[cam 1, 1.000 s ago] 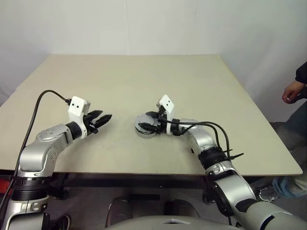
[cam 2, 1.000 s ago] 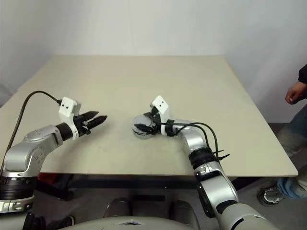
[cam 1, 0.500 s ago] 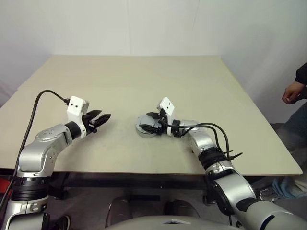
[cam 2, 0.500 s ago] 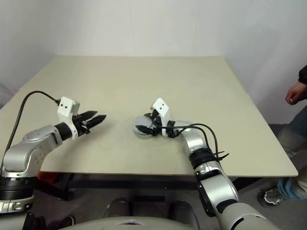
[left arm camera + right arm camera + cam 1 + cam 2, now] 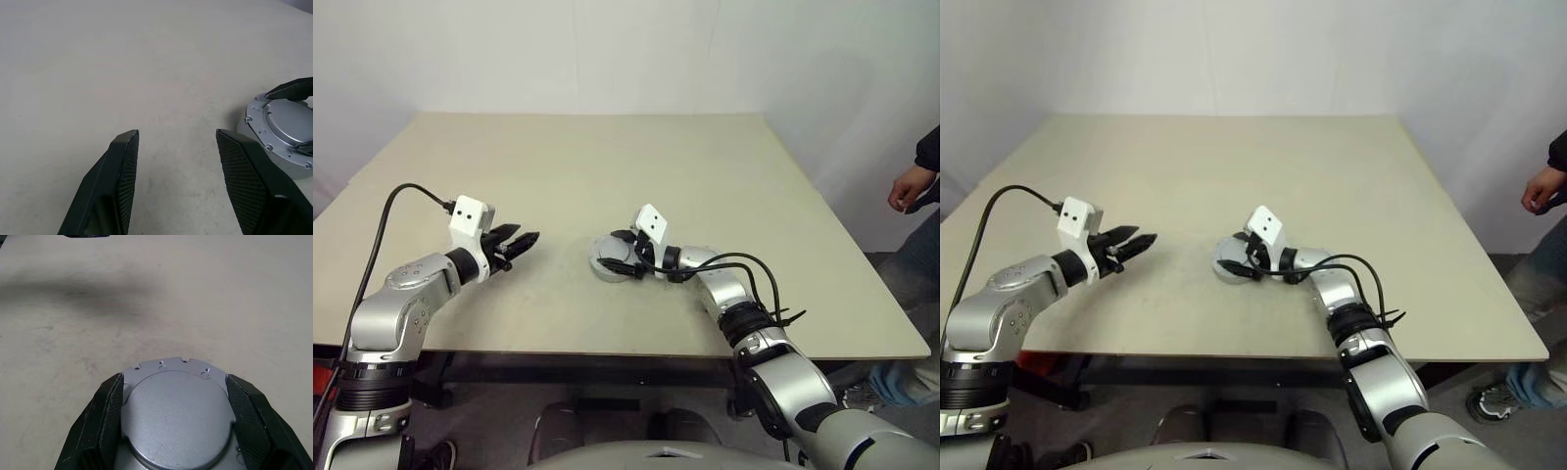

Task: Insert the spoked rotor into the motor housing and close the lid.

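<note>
The lid (image 5: 178, 423) sits on the motor housing (image 5: 274, 152) near the table (image 5: 607, 157) centre. The right gripper (image 5: 176, 431) clamps the lid's rim between 2 fingers. The left gripper (image 5: 176, 161) stands apart, released, empty.

We see even, soft overhead light; beige table (image 5: 607, 166) bright, no glare. Faint diffuse shadow on tabletop beyond lid (image 5: 178, 423). Head views sharp, slight bending at edges; wrist views soften toward near fingers.
</note>
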`<state>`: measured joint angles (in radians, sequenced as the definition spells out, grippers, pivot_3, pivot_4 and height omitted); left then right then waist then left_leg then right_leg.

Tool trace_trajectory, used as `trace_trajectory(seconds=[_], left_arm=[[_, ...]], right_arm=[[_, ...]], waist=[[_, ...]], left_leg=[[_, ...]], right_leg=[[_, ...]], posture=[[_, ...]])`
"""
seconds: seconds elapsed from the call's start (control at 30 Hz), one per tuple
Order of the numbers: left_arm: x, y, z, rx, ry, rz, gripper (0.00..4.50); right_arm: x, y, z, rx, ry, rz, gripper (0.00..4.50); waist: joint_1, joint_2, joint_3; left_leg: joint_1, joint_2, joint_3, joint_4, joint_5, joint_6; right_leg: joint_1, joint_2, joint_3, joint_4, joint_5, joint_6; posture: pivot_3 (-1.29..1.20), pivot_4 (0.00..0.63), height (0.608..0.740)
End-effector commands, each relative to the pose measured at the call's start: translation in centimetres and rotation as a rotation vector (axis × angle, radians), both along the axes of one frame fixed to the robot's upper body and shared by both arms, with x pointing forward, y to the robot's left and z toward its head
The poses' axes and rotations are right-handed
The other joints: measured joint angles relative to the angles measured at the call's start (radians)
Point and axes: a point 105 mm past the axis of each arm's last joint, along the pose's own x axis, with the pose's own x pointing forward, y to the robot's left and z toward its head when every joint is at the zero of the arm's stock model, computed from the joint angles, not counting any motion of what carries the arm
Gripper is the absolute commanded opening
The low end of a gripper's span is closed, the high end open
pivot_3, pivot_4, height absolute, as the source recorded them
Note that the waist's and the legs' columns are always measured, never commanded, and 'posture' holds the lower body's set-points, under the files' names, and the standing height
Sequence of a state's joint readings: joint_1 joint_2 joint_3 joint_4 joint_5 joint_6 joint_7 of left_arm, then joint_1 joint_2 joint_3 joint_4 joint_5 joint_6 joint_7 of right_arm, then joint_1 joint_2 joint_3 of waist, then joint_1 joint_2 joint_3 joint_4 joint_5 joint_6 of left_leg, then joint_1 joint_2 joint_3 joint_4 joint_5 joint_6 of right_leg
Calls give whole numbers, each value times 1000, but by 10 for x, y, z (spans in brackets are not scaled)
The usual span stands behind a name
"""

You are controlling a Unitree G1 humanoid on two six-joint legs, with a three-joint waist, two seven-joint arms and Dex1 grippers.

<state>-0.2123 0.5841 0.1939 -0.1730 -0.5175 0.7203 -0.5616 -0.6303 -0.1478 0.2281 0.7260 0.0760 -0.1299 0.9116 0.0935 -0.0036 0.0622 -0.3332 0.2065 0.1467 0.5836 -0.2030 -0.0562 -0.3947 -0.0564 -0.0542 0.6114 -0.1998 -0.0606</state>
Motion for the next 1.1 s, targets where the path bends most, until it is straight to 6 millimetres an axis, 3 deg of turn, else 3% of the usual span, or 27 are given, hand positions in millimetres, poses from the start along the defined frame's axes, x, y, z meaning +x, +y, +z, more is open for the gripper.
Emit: trace_trajectory(seconds=[0.03,0.3,0.43,0.53,0.6,0.63,0.93,1.1], left_arm=[[2,-3,20,-26,-68,-2,2654],[30,-64,41,-486,29,16,2654],[36,-106,39,-610,137,-94,1813],[38,-118,32,-619,199,-108,806],[37,-122,28,-624,239,-115,143],[36,-122,26,-627,253,-116,24],[19,-120,-12,-564,455,-90,24],[11,-104,-53,-266,599,61,24]], right_arm=[[-1,-10,-17,-69,43,-13,3197],[-2,-12,-19,-80,50,-4,3197],[-3,-11,-20,-81,49,-2,3197],[-3,-12,-19,-82,45,-2,3197],[-2,-13,-19,-81,43,-6,3197],[-2,-13,-18,-81,41,-9,3197],[-2,-14,-18,-76,40,-22,3197],[1,-13,-14,-62,38,-31,3197]], waist=[[0,0,0],[0,0,0],[-1,0,-1],[0,0,-1],[-1,0,-1],[-1,0,-1],[-1,0,-1],[0,1,-1]], left_leg=[[0,0,0,0,0,0],[0,0,1,3,0,0],[0,0,1,4,0,1],[0,0,1,3,-1,2],[-2,0,1,3,-1,3],[-2,0,1,3,-1,3],[-1,0,1,3,-1,3],[-1,0,1,3,-1,3]], right_leg=[[0,0,0,0,0,0],[6,-1,0,-2,0,0],[6,-1,0,-3,0,0],[5,-1,0,-3,0,0],[4,-1,0,-4,0,0],[4,-1,0,-4,0,0],[4,-1,-1,-5,-1,1],[4,-1,-1,-5,-1,1]], posture=[[0,0,740],[0,0,740],[0,0,740],[0,0,740],[0,0,740],[0,0,740],[0,0,740],[0,0,740]])
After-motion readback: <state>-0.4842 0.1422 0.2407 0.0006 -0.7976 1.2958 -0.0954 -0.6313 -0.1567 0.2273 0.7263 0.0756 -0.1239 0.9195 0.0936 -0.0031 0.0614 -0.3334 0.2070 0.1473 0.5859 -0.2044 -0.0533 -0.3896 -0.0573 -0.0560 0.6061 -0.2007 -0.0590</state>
